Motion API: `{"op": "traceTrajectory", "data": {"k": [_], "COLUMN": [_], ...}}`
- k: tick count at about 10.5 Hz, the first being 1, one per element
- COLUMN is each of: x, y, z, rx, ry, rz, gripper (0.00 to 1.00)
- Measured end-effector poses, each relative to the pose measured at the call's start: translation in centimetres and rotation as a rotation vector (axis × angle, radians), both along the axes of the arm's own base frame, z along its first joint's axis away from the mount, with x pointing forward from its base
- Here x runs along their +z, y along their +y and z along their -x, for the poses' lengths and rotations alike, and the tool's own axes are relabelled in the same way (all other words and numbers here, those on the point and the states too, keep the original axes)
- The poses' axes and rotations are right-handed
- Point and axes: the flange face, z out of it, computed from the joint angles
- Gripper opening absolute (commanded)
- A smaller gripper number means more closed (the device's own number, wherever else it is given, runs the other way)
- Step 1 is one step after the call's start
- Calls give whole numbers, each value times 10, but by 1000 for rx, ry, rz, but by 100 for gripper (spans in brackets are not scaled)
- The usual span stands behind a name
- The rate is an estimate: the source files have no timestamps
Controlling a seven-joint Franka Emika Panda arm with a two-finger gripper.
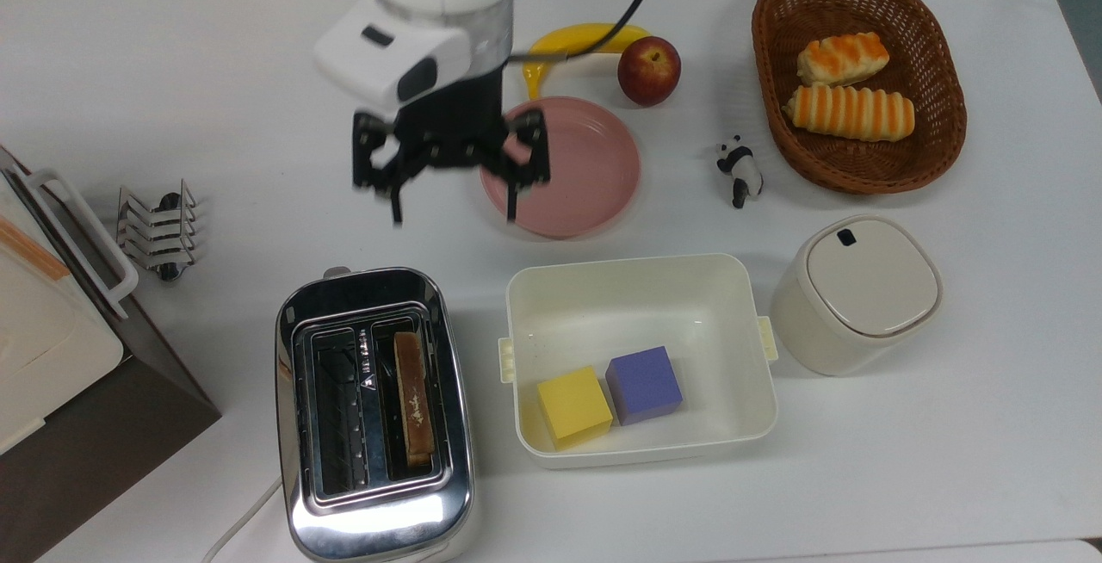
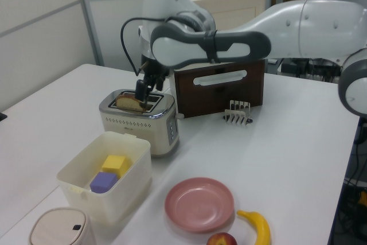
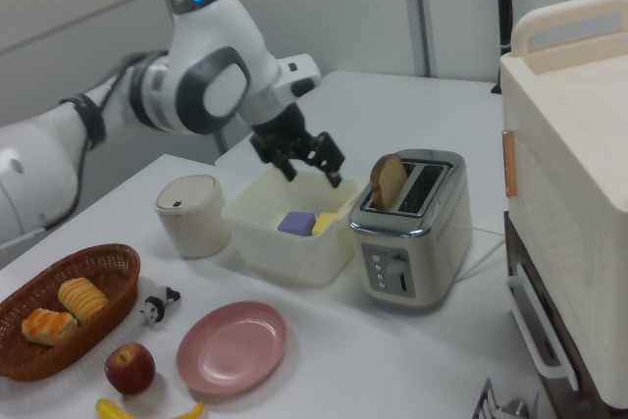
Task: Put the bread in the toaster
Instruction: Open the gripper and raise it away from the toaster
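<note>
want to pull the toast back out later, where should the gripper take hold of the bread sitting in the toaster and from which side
Grip the bread by its rounded top edge, the part standing above the toaster, coming straight down from above. It stands on edge in the slot on the top view's right, so its flat faces are free only near the top. The open gripper would probably need one finger on each face.

Your white robot arm (image 2: 298, 24) reaches out level and bends down at the wrist. Your black two-finger end effector (image 1: 453, 210) points straight down, its thin fingers (image 1: 396, 206) spread wide apart, holding nothing.
</note>
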Motion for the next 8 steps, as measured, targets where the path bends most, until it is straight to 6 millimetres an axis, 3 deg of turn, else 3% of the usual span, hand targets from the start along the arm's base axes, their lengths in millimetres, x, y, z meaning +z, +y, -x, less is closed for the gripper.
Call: {"op": "traceTrajectory", "data": {"k": [3,5,8], "x": [19,23,44], "y": [5,5,-3], "z": [47,67,110], "rx": [-18,-36,-121], "ry": [231,290,296], "rz": [16,19,14], "gripper": [100,100,100]}}
